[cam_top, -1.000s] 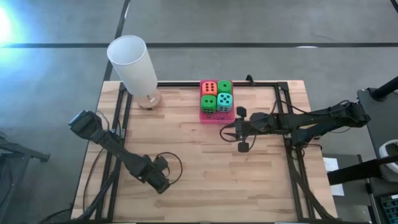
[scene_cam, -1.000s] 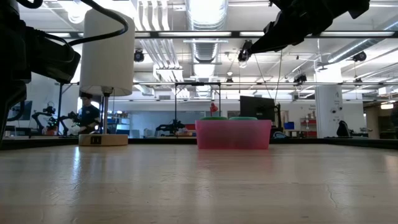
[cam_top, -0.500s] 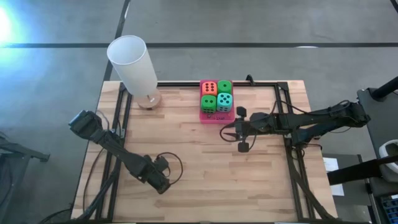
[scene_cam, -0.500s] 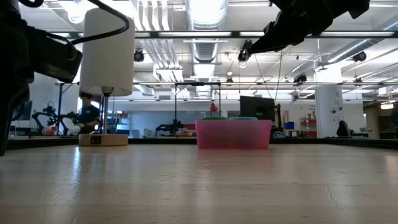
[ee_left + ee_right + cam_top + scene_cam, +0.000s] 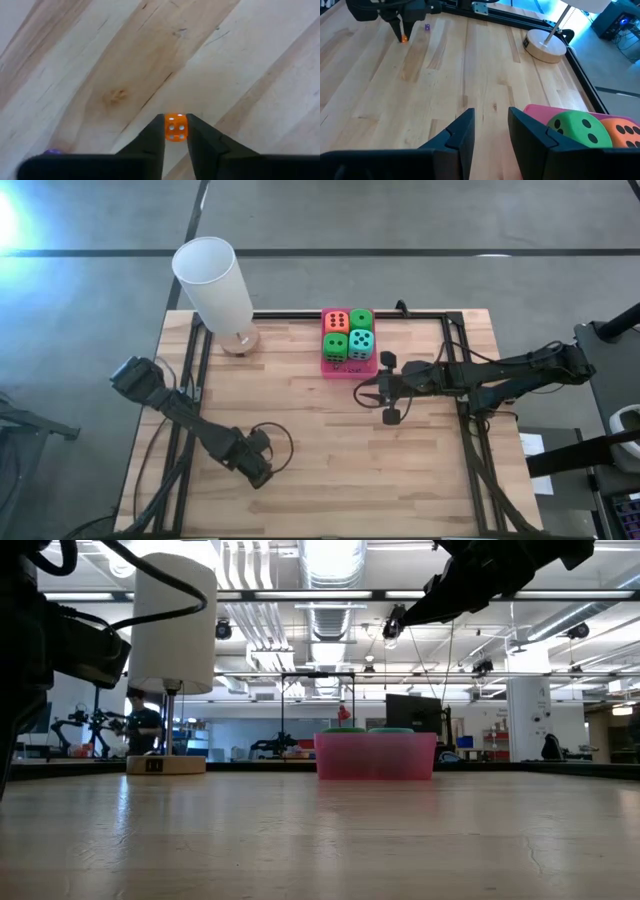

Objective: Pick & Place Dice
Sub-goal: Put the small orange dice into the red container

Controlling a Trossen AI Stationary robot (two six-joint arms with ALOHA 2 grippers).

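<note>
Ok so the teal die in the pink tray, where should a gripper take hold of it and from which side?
From straight above. The teal die sits packed in the pink tray, with a green die on one side and another green die behind it. Its top and front faces are the only open ones, so probably the fingers should close on its upper edges, toward the tray's wall sides.

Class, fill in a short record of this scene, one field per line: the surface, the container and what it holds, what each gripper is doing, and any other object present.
Surface: wooden table
Container: pink tray at the far edge
Contents: four large dice, two green, one orange-red, one teal
Left gripper: near the front of the table, shut on a small orange die
Right gripper: above the table beside the tray, open, holding nothing
Other: white lamp on a round wooden base; tiny purple die on the table near the left gripper
</note>
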